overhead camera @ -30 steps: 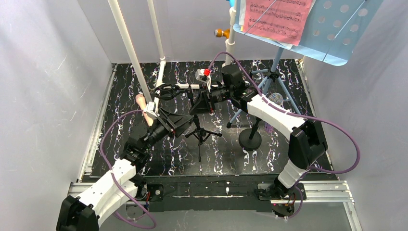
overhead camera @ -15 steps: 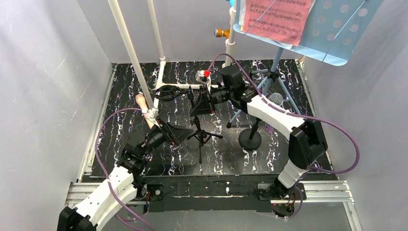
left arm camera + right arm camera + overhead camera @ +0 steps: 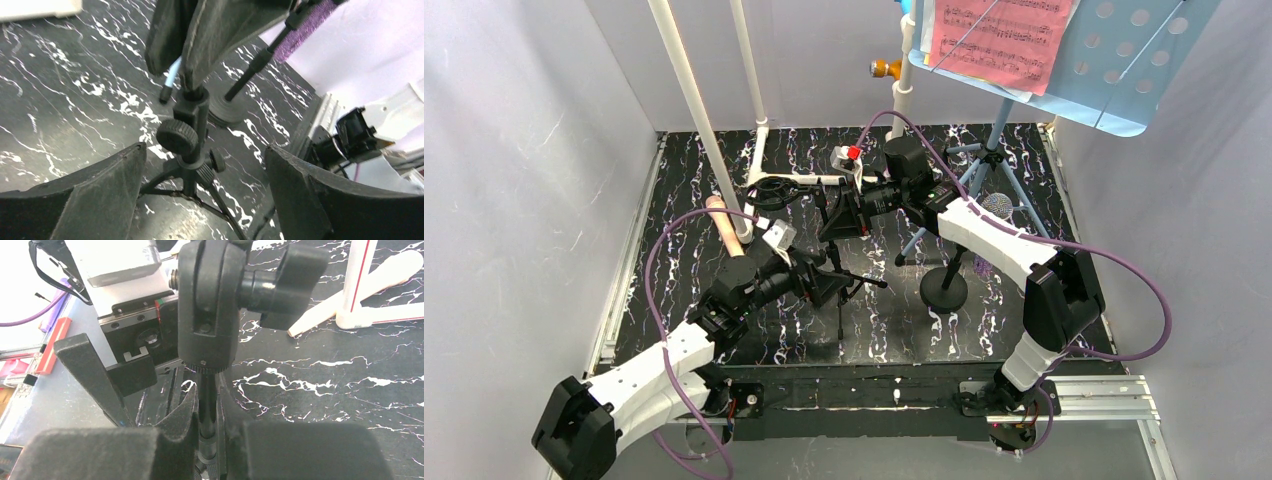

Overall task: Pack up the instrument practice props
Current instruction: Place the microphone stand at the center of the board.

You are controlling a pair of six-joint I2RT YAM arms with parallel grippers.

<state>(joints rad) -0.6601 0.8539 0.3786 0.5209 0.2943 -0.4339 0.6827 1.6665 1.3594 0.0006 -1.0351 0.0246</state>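
Note:
A black tripod mic mount stands mid-mat. My right gripper is shut on its pole, just under the clip head; in the right wrist view the gripper pinches the thin shaft. My left gripper is open low by the tripod's legs. In the left wrist view, that gripper has a finger on each side of the leg hub, without touching it. The pink microphone lies on the mat to the left. The glittery purple microphone sits on the round-base mount.
The light-blue music rack with a pink sheet-music page hangs over the back right on blue tripod legs. White pipe frame posts rise at the back left. Grey walls close in both sides.
My left arm has dropped a little and turned beside the tripod, and its jaws have opened wider. The right gripper has kept its hold on the pole.

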